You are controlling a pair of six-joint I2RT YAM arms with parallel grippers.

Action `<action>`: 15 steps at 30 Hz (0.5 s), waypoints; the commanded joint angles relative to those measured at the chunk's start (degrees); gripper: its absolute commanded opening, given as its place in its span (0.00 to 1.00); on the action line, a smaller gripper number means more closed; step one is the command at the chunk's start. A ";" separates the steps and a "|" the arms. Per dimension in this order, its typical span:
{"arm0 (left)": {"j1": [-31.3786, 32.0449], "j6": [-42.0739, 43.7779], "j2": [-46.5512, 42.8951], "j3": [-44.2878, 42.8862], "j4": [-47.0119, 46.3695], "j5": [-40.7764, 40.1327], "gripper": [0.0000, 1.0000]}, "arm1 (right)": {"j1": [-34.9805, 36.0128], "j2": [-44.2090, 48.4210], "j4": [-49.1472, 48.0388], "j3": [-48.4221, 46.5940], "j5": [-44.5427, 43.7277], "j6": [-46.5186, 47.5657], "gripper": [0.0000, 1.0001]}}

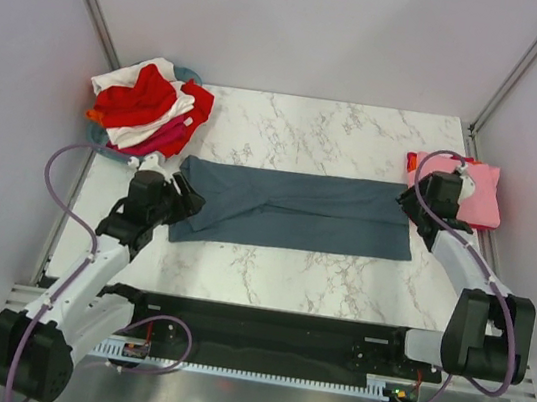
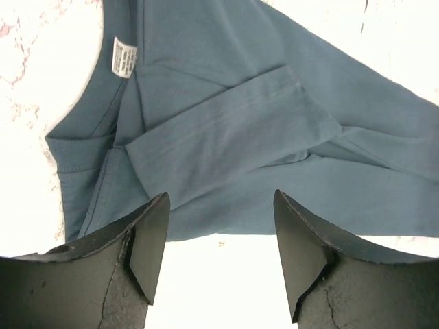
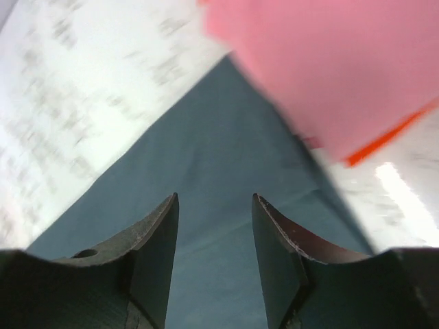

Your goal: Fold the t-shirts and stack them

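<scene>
In the top view the left hand (image 1: 184, 201) is covering the collar end of the slate blue-grey t-shirt (image 1: 297, 210). The right hand (image 1: 413, 204) is hiding its other end and a corner of the pink t-shirt (image 1: 487, 193). The pile of t-shirts (image 1: 152, 103) is burying most of the teal basket (image 1: 96, 141). The left wrist view is cutting the blue-grey cloth off at the top and right, and the label (image 2: 123, 57) print is showing too small to read. The right wrist view is blurring the desk (image 3: 75, 103) veining and the pink cloth's edge. An orange-red sliver (image 3: 387, 140) is showing too little to identify.
</scene>
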State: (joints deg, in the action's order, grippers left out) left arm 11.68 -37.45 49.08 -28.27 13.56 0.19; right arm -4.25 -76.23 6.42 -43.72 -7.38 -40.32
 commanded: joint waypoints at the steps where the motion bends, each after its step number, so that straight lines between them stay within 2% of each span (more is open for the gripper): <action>1: -1.04 -0.87 3.20 -5.81 2.70 1.74 0.70 | 5.64 0.03 -4.55 -2.41 7.19 1.47 0.54; 3: -2.71 -1.30 9.24 -7.93 2.70 4.80 0.69 | 10.28 -2.16 -5.71 -3.29 12.45 1.29 0.53; 6: -3.95 -1.83 17.07 -12.67 2.70 7.19 0.66 | 17.40 -5.15 -7.89 -6.36 13.70 1.99 0.52; 11: -4.12 -3.94 24.65 -19.36 2.26 7.46 0.63 | 25.95 -13.76 -9.93 -12.07 17.82 3.58 0.52; 12: -4.04 -4.47 25.79 -20.84 2.26 7.46 0.61 | 28.40 -15.43 -10.19 -14.70 18.97 3.58 0.51; 13: -3.95 -5.26 27.37 -21.47 2.52 7.11 0.54 | 29.81 -18.58 -10.19 -16.03 19.59 3.49 0.50; 15: -3.95 -7.97 29.05 -22.52 2.52 5.98 0.54 | 33.23 -21.67 -10.19 -19.97 19.68 3.58 0.50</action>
State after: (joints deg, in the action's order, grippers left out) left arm 7.79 -40.49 76.31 -47.40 16.14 6.22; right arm 25.28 -94.43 -0.84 -58.28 9.08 -38.06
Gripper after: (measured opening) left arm 0.539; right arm 0.504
